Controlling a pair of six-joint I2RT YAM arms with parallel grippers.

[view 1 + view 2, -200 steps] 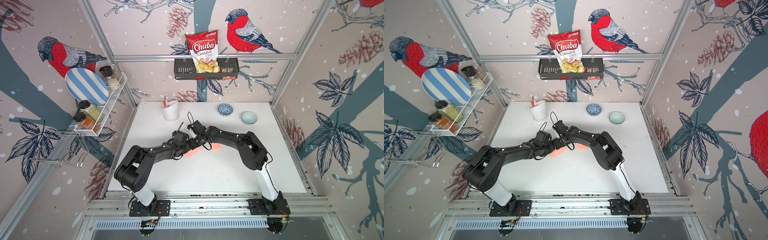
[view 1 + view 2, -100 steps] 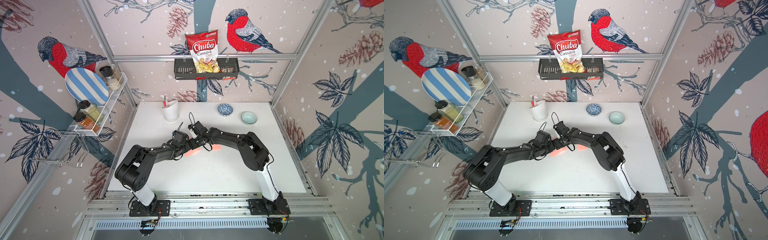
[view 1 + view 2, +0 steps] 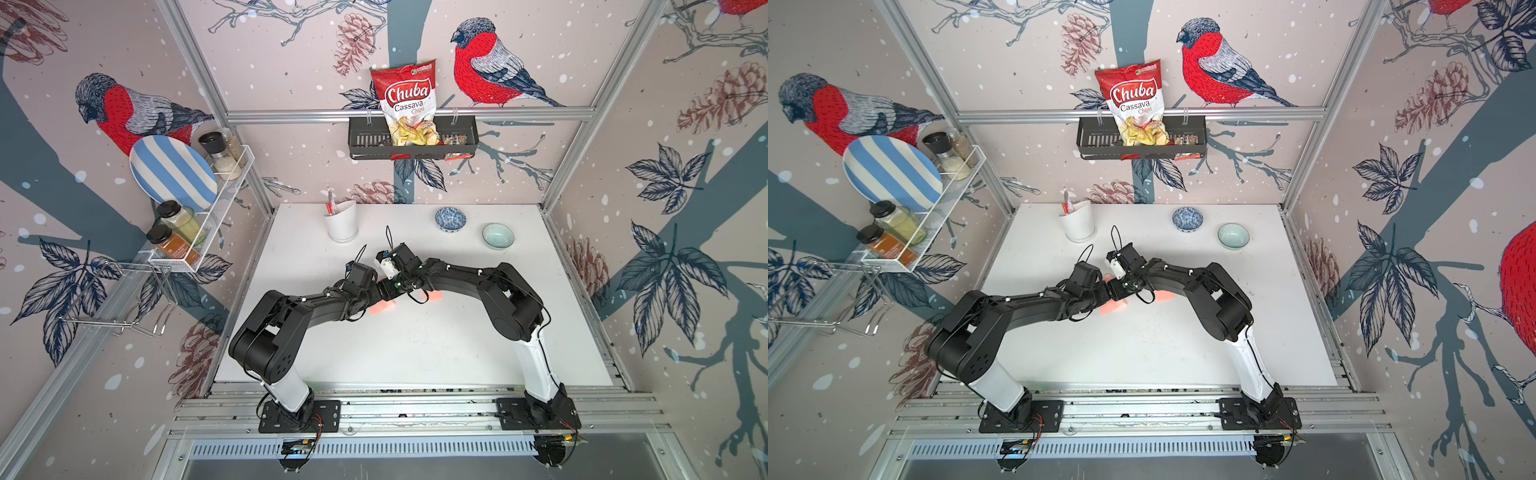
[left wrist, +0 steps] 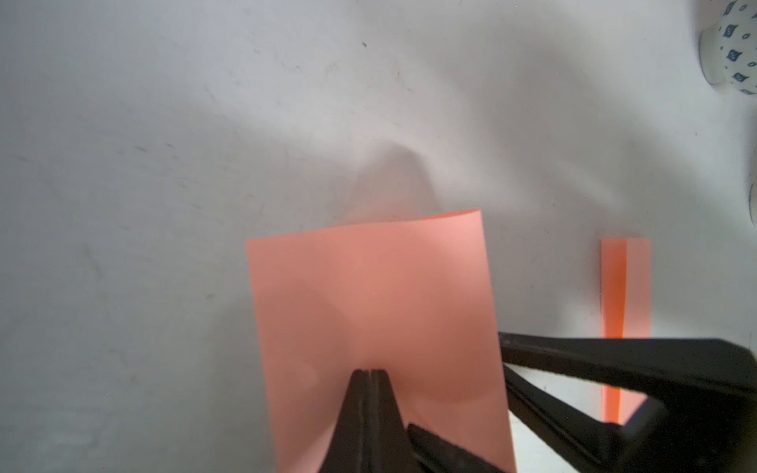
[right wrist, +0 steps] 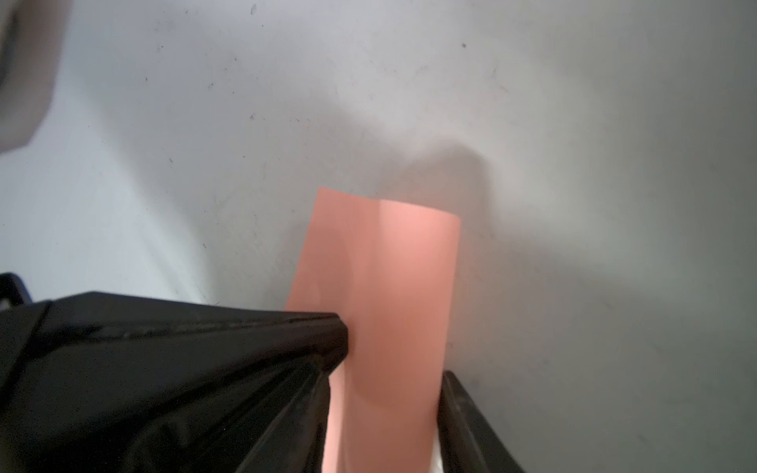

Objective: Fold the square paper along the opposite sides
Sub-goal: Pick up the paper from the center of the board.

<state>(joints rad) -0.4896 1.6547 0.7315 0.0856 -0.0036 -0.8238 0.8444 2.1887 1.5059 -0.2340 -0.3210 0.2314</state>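
Inward and low, the left claw [image 4: 370,374] presses down on the paper [image 4: 368,286]; the right claw [image 4: 504,353], spread, straddles its edge.

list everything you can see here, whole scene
table: 1, white, centre
square paper: 1, salmon pink, mid-table, curled over
folded strip: 1, same pink, flat on table beside it
cup: 1, white, back of table, stick inside
patterned bowl: 1, blue-white, back of table
plain bowl: 1, pale green, right of it
basket: 1, black, back wall
chips bag: 1, red-white, in basket
wire rack: 1, white, left wall
plate: 1, blue-white stripes, in rack
jars: 4, mixed, in rack
arms: 2, black-white, meeting at paper
left fingers: black, shut on paper's middle
right fingers: black, apart, paper between them
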